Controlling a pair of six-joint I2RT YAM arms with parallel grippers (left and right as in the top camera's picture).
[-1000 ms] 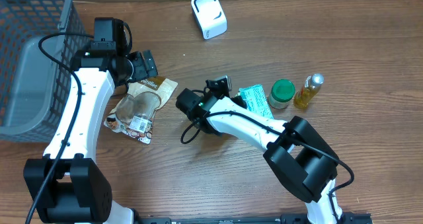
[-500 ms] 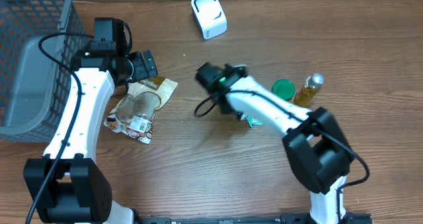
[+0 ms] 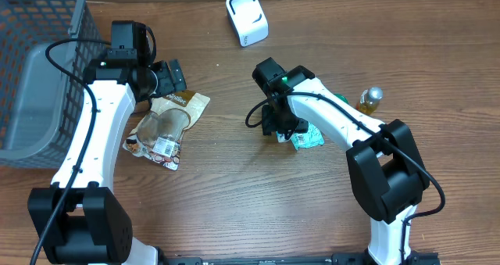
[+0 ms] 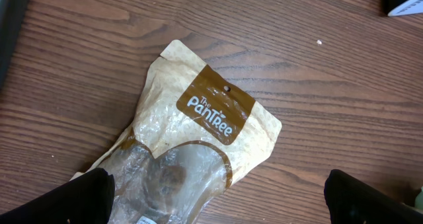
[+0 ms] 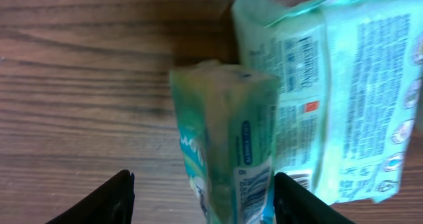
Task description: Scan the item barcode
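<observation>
Overhead: straight down over whole bench (image 3: 234,210). Wrist views: close, facing down; left shares pouch (image 4: 198,138), right shares packet (image 3: 310,137).

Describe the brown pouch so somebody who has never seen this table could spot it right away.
Start at the grey mesh basket at the left edge of the table. Just right of it, beside the white left arm, the brown pouch lies flat. It is tan paper with a clear window and a dark brown label, unlike the teal packets further right.
</observation>
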